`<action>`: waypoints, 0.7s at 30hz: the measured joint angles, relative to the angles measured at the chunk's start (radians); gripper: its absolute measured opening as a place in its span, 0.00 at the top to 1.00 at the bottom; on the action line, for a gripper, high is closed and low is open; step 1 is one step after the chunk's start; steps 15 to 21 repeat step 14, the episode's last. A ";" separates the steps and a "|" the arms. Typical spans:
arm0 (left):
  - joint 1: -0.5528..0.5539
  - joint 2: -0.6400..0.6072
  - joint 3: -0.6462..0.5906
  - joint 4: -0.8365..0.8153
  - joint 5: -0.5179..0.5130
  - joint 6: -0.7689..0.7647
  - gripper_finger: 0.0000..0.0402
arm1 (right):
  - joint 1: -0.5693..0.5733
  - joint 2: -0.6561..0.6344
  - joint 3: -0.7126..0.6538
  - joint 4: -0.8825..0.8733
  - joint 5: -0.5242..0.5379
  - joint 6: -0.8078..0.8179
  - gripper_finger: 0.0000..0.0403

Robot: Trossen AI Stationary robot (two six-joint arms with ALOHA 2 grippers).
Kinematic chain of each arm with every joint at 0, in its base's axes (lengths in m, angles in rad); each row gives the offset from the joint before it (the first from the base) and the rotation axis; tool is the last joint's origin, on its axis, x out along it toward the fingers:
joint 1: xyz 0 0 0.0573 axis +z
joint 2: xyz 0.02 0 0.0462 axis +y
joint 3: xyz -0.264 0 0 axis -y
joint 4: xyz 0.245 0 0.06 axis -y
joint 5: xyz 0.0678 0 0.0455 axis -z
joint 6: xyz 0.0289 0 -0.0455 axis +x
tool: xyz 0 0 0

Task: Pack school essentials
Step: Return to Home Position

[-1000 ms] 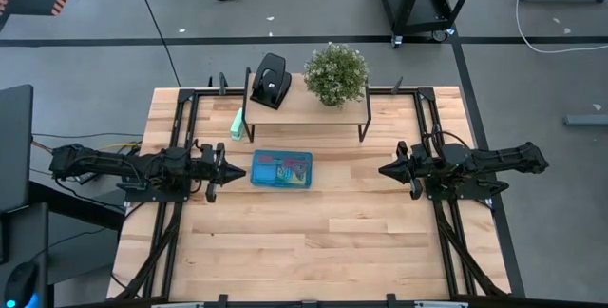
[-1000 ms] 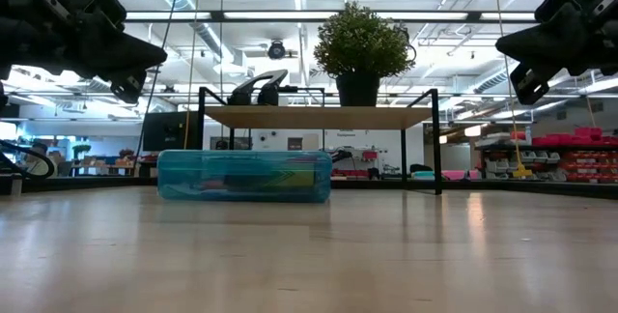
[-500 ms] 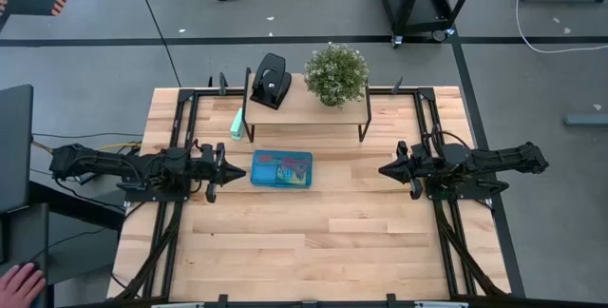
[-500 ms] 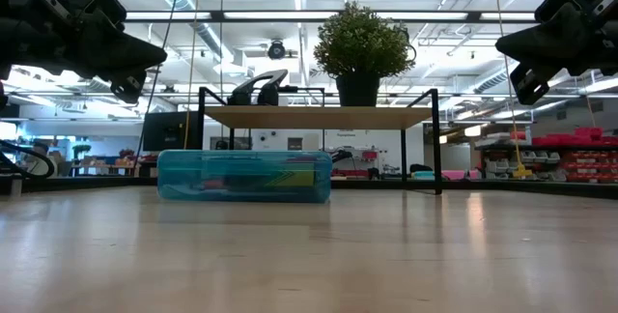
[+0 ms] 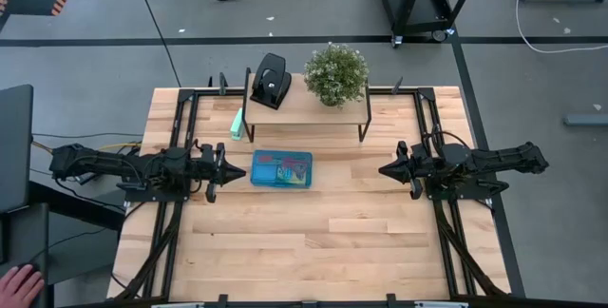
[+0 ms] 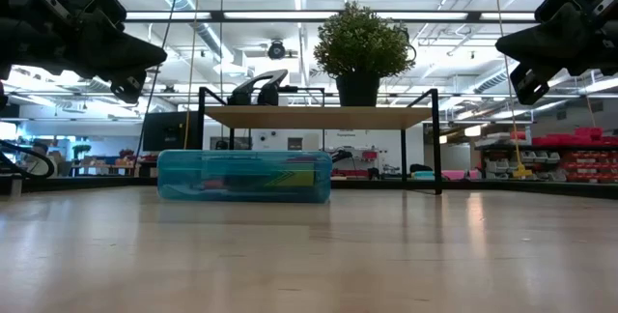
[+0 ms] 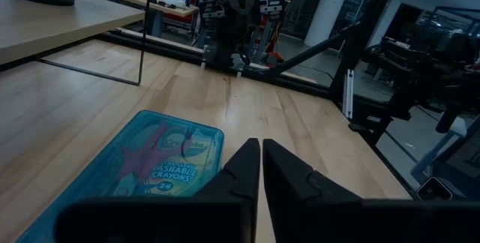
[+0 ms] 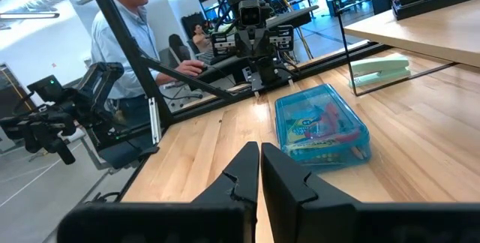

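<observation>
A clear blue supply box (image 5: pixel 281 169) lay closed and flat near the middle of a wooden table (image 5: pixel 313 241), a crayon box (image 7: pixel 169 169) showing through its lid. The left gripper (image 5: pixel 221 169) hung above the table just beside the box's left end, fingers pressed together and holding nothing. The right gripper (image 5: pixel 384 170) hung well apart on the other side, likewise closed and empty. Behind the box stood a riser shelf (image 5: pixel 306 108) bearing a potted plant (image 5: pixel 335 72) and a black hole punch (image 5: pixel 270 80), with a mint-green block (image 5: pixel 235 127) by its left leg. A person's hand (image 5: pixel 14 284) rested off the table's near left corner. Packing looked finished. The likeliest fault was the left arm dipping or swinging as it retracted and nudging the box off centre.
</observation>
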State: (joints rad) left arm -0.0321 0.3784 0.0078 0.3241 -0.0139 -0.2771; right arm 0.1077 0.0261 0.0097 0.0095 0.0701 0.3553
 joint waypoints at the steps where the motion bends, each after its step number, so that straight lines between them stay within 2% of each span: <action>1: 0.000 0.000 0.000 0.000 0.000 0.000 0.94 | 0.000 0.000 0.000 0.000 0.000 0.000 0.94; 21: 0.000 0.000 0.000 0.000 0.000 0.000 0.92 | 0.000 0.000 0.000 0.000 0.000 0.000 0.94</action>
